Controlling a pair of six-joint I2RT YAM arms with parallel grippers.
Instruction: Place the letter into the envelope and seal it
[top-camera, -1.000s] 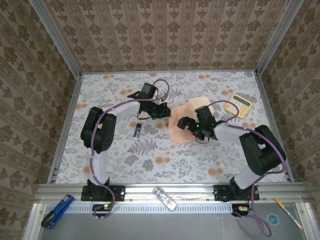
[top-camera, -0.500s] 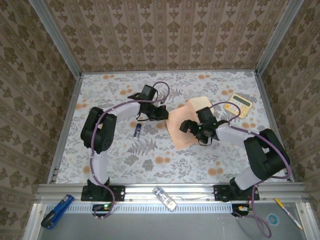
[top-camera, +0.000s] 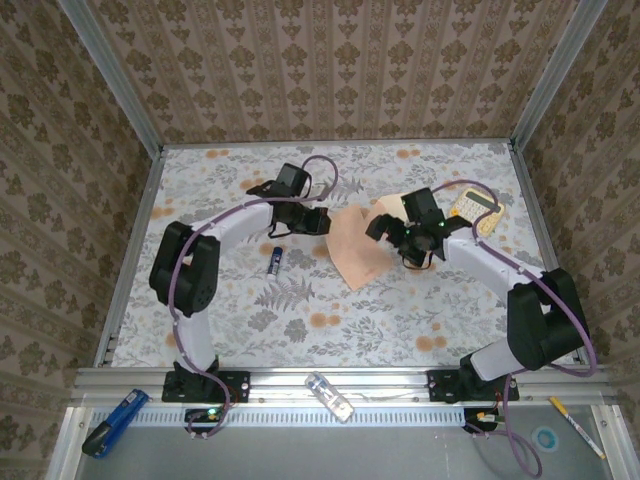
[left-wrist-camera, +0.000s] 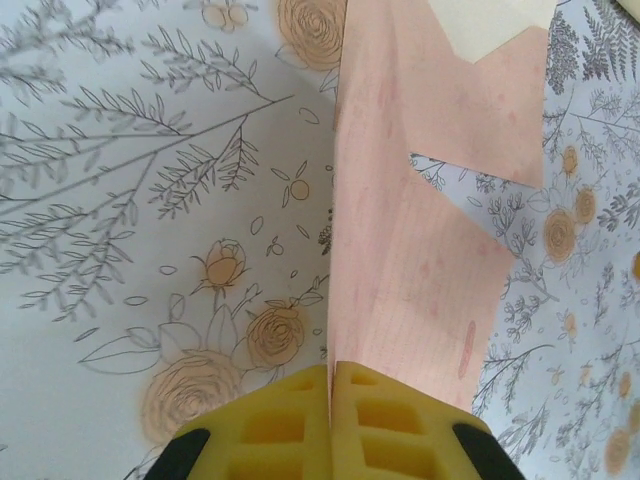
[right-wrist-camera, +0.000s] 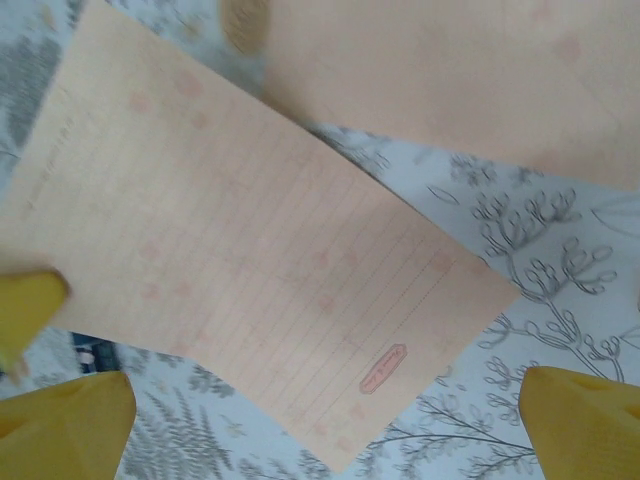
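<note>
small blue object (top-camera: 275, 260) on floral table (top-camera: 430, 320), near side of left claw (left-wrist-camera: 330, 420). left claw clamped shut on edge of letter (left-wrist-camera: 400, 290), yellow fingers (left-wrist-camera: 385, 440) pressed together. lined sheet running ahead of it. right claw (right-wrist-camera: 320, 410) spread wide, gripping nothing, letter below between its fingers. envelope (left-wrist-camera: 480, 110) just past letter, cream flap farthest. calculator (top-camera: 472, 207) beyond right claw.

Yellow calculator (top-camera: 478, 208) sitting far right on floral table (top-camera: 240, 330); small blue tube (top-camera: 276, 260) lying left of centre; blue tool (top-camera: 112, 422) resting near-left below the rail.
</note>
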